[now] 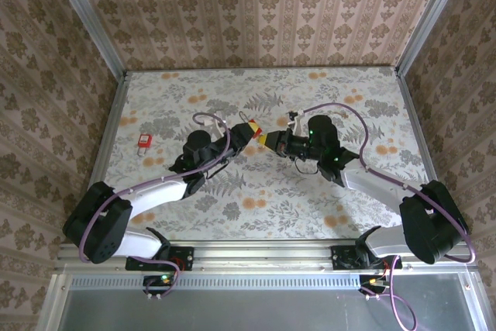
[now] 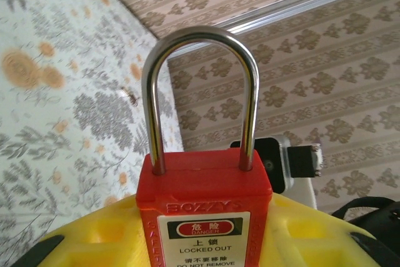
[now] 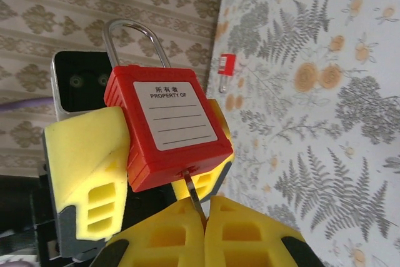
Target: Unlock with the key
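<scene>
Left fingers [image 3: 87, 154] are clamped on the red padlock [image 3: 165, 123], its shackle [image 2: 200, 92] seated in the body. Right fingers [image 3: 244, 229], just below it, pinch the key [image 3: 192, 195], whose blade tip is in the padlock's underside. Insertion looks to be in hand. Next, push the key home and twist it while the left fingers hold firm.

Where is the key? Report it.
Right wrist view: the key is pinched in the right gripper, its blade entering the underside of the red padlock that the left gripper holds.
</scene>
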Motion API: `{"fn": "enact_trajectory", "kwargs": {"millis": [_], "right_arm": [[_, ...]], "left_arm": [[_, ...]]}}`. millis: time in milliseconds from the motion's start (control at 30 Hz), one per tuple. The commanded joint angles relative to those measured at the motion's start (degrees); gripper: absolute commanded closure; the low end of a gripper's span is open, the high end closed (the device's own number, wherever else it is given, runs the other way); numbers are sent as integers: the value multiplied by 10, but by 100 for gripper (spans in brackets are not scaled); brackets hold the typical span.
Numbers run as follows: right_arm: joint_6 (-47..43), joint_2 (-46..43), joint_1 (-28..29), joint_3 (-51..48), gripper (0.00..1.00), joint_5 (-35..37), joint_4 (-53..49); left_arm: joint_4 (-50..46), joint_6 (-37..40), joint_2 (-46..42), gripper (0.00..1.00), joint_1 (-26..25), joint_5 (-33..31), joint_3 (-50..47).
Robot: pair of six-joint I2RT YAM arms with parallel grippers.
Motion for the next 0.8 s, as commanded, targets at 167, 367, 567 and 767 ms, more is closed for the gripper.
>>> {"fn": "enact_trajectory", "kwargs": {"millis": [167, 367, 567, 767], "right_arm": [[118, 39, -32, -16, 100, 10, 134], [174, 67, -45, -21, 100, -8, 177], [237, 102, -51, -33, 100, -23, 255], [256, 104, -56, -37, 80, -31, 258]], "left_arm": [[108, 65, -40, 100, 0, 77, -1], [124, 79, -49, 100, 7, 113, 12], [73, 116, -75, 100, 6, 156, 49], [-57, 182, -112, 100, 7, 174, 84]]}}
